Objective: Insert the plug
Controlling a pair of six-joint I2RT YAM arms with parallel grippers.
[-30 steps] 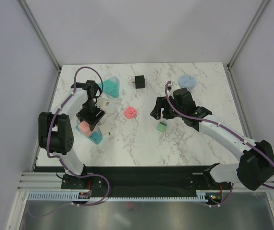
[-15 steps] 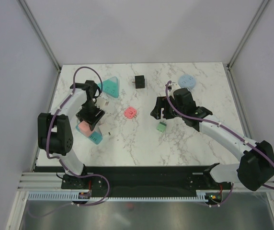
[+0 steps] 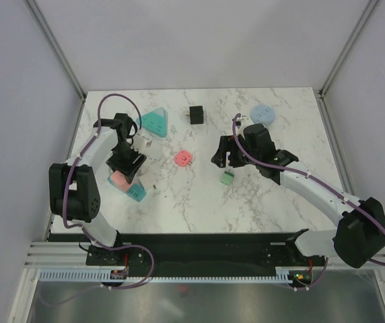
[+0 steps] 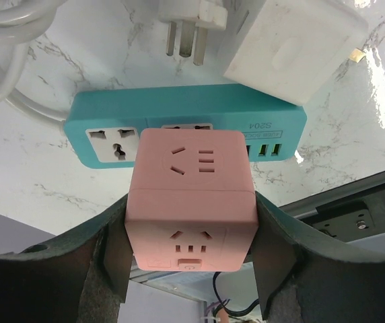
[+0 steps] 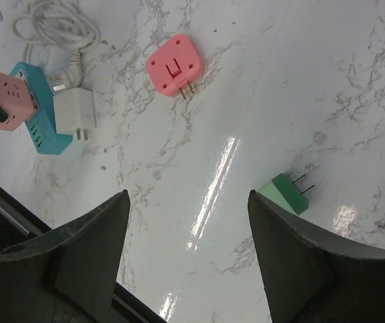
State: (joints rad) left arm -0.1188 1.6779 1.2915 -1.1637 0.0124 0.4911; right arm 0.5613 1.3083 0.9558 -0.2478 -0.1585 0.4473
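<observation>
A pink cube plug (image 4: 191, 195) sits on the teal power strip (image 4: 105, 111), pressed against its face near the middle sockets. My left gripper (image 4: 191, 215) is shut on the cube, one finger flat against each side. From above, the cube (image 3: 117, 179) and strip (image 3: 136, 192) lie at the table's left, under the left gripper (image 3: 126, 163). My right gripper (image 5: 188, 198) hangs open over bare marble, holding nothing. A green two-pin plug (image 5: 285, 192) lies just beyond its right finger.
A white charger (image 4: 293, 47) and a white corded plug (image 4: 192, 20) lie beyond the strip. A flat pink adapter (image 3: 183, 159), black cube (image 3: 196, 115), blue disc (image 3: 263, 114) and teal triangular strip (image 3: 154, 122) are spread over the table's far half.
The left arm's wrist and cable have swung slightly to the left while its gripper stays on the pink cube. The right arm has not moved.
</observation>
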